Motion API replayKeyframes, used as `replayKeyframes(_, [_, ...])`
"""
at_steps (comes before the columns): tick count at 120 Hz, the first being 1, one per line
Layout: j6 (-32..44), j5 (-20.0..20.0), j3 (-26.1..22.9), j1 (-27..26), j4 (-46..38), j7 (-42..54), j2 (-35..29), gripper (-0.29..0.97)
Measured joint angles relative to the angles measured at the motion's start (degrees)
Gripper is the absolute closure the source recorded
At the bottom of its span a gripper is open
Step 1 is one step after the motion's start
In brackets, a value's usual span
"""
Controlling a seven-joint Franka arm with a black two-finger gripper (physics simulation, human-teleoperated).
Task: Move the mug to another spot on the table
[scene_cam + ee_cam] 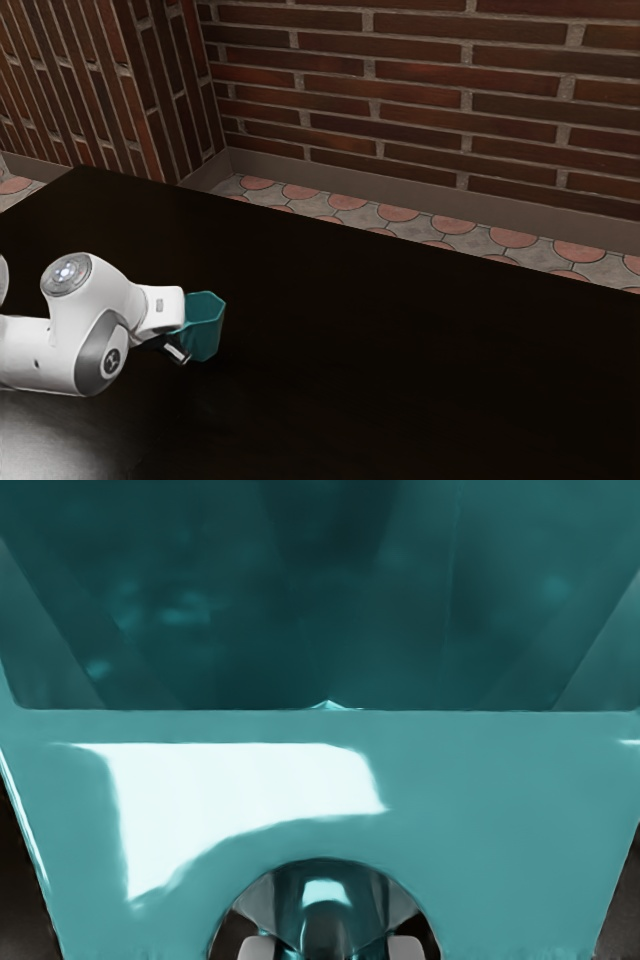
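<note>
Low down at the exterior view's left edge: white arm point(80, 345), lying close over the black table point(420, 360) and pointing toward the exterior view's right. At its end, the gripper point(180, 348), right up against the near side of a teal mug point(206, 322). Open or shut: cannot tell, with the hand's white body and the mug's wall covering the contact.

Mug upright, mouth up, with faceted walls widening toward the rim. Placed in the part of the table toward the exterior view's left, well away from the far edge and from the edge at the exterior view's right. Touching the tabletop or held just above it: cannot tell against the dark surface, with a faint sheen underneath.

Seen from the wrist, very close: mug point(430, 790) straight ahead of the hand, outer wall broad and glossy with a bright patch of reflected light, darker inside beyond the rim line. Nearest the hand, a rounded arch in the teal with a curved teal piece inside it, possibly the handle; hard to say for sure.

Behind the table: red brick wall point(420, 90), turning a corner toward the exterior view's upper left, and a strip of floor point(450, 228) with rounded reddish tiles between wall and table.
</note>
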Motion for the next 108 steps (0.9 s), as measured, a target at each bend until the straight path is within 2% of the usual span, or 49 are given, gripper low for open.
replayKeyframes(28, [1.54, 0.18, 0.04, 0.71, 1.13, 4.36, 3.83, 0.69])
replayKeyframes(96, [3.15, 0.04, -0.18, 1.16, 1.11, 11.5, 7.42, 0.69])
replayKeyframes(108, [2.96, 0.08, -0.04, 1.19, 0.86, 12.0, 7.57, 0.48])
